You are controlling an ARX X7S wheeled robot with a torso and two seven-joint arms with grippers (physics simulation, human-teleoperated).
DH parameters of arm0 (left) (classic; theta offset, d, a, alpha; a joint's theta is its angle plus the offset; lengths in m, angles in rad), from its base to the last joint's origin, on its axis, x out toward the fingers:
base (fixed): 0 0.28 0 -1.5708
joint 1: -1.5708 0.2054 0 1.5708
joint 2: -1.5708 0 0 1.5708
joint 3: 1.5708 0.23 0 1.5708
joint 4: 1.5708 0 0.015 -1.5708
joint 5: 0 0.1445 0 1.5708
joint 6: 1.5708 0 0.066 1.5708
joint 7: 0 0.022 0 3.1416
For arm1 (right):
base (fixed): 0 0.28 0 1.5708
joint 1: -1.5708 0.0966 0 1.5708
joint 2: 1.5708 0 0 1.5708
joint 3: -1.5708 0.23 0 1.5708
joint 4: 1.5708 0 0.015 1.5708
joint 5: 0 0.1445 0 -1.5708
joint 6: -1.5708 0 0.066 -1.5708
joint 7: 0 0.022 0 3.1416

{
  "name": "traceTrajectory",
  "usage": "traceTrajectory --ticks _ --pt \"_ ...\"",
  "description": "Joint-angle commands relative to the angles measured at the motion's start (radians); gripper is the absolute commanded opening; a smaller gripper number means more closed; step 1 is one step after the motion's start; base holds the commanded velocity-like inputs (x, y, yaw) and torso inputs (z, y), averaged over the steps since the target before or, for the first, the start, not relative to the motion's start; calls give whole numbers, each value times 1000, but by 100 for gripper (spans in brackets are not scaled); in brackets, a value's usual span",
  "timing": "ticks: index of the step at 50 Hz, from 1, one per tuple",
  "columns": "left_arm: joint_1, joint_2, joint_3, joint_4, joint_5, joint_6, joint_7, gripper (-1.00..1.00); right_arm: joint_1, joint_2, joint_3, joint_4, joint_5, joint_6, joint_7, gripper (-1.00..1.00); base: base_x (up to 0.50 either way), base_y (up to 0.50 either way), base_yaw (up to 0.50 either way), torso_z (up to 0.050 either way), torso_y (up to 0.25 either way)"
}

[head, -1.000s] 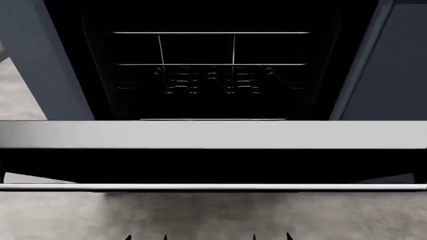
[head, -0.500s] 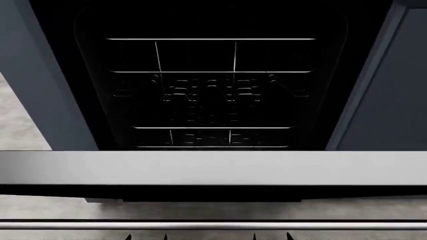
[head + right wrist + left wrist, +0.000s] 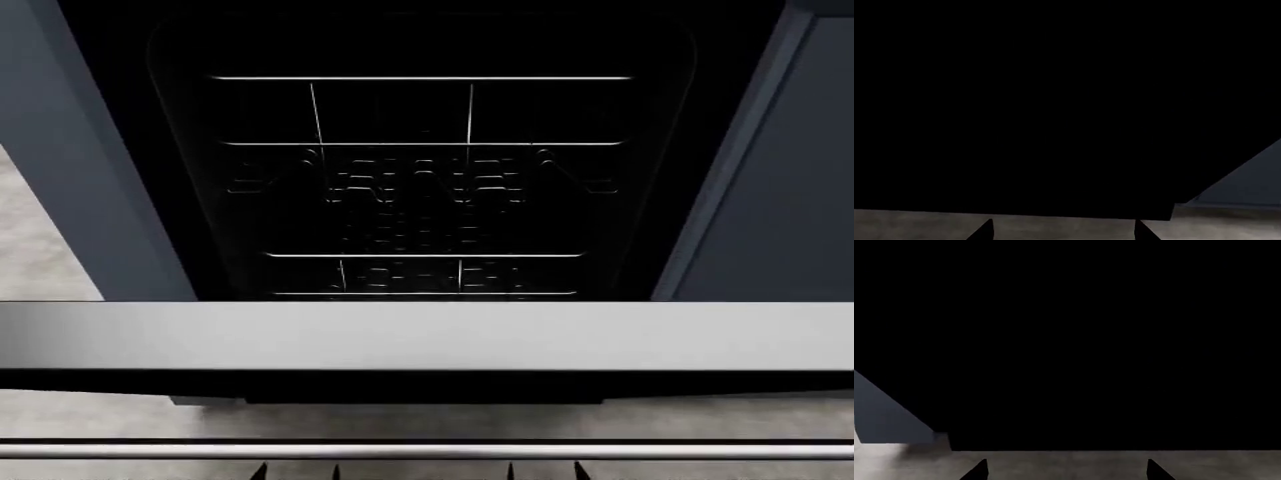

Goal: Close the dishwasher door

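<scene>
Black door panel fills both wrist views: the dishwasher door (image 3: 427, 337) hangs open just ahead, my left gripper (image 3: 1066, 471) and right gripper (image 3: 1063, 230) spread wide beneath. Lifting unevenly, my tips could slip off its handle (image 3: 427, 450).

The dishwasher door (image 3: 427, 336) shows a brushed grey steel edge with a soft sheen, and its bar handle (image 3: 427, 451) looks like polished silver metal. Thin glinting wire racks (image 3: 420, 180) fill the dark cavity. Navy cabinet panels (image 3: 781, 170) look matt; the floor (image 3: 40, 250) resembles mottled grey stone.
</scene>
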Motion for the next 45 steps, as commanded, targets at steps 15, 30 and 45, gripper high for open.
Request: traceTrajectory --ticks 15,30,45 --pt "-149 -4 38 1 -18 -73 -50 100 129 -2 3 26 17 41 1 100 0 0 0 0 0" --pt "-149 -7 61 123 -59 -170 -63 100 172 -7 25 26 60 54 -52 100 0 0 0 0 0" --pt "-84 -28 109 416 -66 -365 -130 100 225 -5 -30 22 61 65 -24 100 0 0 0 0 0"
